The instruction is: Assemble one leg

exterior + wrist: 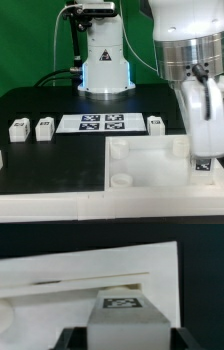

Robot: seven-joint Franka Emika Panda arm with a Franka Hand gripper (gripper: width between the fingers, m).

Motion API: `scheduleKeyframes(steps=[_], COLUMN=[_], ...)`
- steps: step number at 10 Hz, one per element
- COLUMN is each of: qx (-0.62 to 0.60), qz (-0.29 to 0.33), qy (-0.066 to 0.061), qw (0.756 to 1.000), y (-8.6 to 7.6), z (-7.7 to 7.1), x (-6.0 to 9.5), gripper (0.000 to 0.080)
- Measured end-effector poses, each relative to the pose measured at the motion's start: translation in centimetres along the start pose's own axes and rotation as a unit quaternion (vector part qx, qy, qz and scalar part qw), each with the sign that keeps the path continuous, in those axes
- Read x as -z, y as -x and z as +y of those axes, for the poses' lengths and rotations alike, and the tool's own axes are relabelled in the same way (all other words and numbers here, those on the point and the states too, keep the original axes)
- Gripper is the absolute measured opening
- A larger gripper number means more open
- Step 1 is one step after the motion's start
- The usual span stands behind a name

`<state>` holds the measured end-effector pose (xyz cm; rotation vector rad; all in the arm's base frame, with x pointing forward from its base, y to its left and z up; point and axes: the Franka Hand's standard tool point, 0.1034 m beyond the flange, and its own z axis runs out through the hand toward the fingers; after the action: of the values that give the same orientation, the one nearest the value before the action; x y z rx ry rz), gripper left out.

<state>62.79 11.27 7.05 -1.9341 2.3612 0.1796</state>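
The gripper (203,150) hangs low over the big white tray (140,160), at the tray's corner on the exterior view's right. Its two fingers are squeezed onto a small white leg (124,319), one finger on each side. The wrist view shows this best: the leg sits between the dark fingers (68,339), and the black-and-white tag (122,303) on it faces the camera. The tray lies right under the leg. If the leg's end touches the tray, the pictures do not show it.

Away from the gripper, on the black table (40,100), lies the marker board (104,123). One more leg (154,123) stands just beside the board, on the gripper's side. Two other legs (44,128) (17,127) stand past the board, well apart from the gripper.
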Motion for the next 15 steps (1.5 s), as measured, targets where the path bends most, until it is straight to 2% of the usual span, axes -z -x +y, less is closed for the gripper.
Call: scheduleKeyframes(steps=[1, 2, 3, 6, 7, 8, 10, 15], qx=[-0.006, 0.001, 0.001, 0.023, 0.052, 0.059, 0.06, 0.06], qz=[0.0, 0.001, 0.001, 0.002, 0.002, 0.0, -0.005, -0.004], qy=[0.003, 0.003, 0.003, 0.004, 0.01, 0.01, 0.002, 0.003], qw=[1.0, 1.0, 1.0, 1.0, 0.999, 0.998, 0.998, 0.998], y=[0.0, 0.0, 0.0, 0.3, 0.9, 1.4, 1.7, 1.7], z=[0.1, 0.1, 0.1, 0.5, 1.6, 2.1, 2.1, 2.2], x=[-0.1, -0.2, -0.2, -0.5, -0.7, -0.2, 1.4, 1.2], gripper=[0.0395, 0.0535, 0.0613, 0.0647, 0.0647, 0.0647, 0.0649, 0.0649])
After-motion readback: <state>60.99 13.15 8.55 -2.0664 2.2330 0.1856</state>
